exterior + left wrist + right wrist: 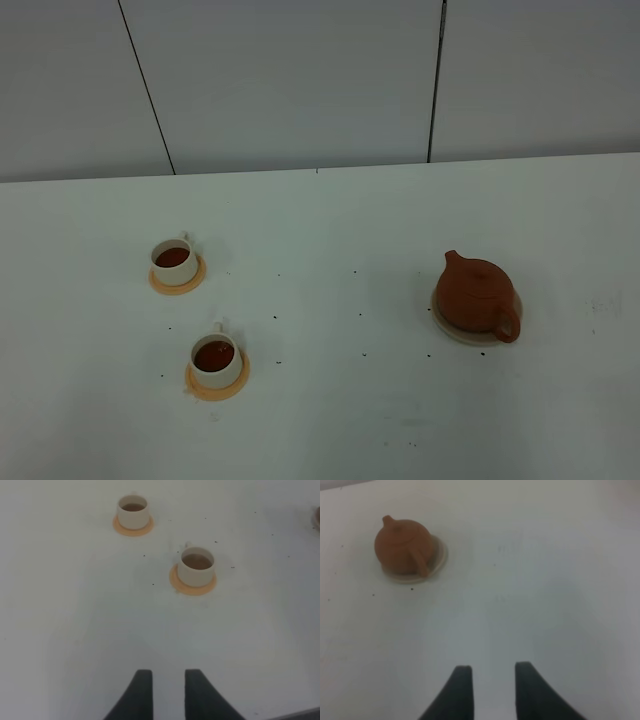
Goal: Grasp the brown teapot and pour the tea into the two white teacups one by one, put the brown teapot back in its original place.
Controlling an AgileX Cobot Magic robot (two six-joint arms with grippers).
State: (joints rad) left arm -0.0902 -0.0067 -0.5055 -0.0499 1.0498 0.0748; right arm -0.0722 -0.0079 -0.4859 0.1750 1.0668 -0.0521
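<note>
The brown teapot [478, 297] stands upright on its beige coaster [452, 333] at the table's right, spout to the back, handle to the front; it also shows in the right wrist view [402, 545]. Two white teacups, the far one [175, 260] and the near one [216, 358], sit on orange-tan saucers at the left, each holding dark tea. Neither arm shows in the high view. My left gripper [167, 680] is open and empty, well short of the nearer cup [196, 566]. My right gripper [492, 672] is open and empty, far from the teapot.
The white table [330, 420] carries scattered dark specks between the cups and the teapot. Its back edge [320, 170] meets a grey panelled wall. The far cup [133, 511] sits beyond the near one in the left wrist view.
</note>
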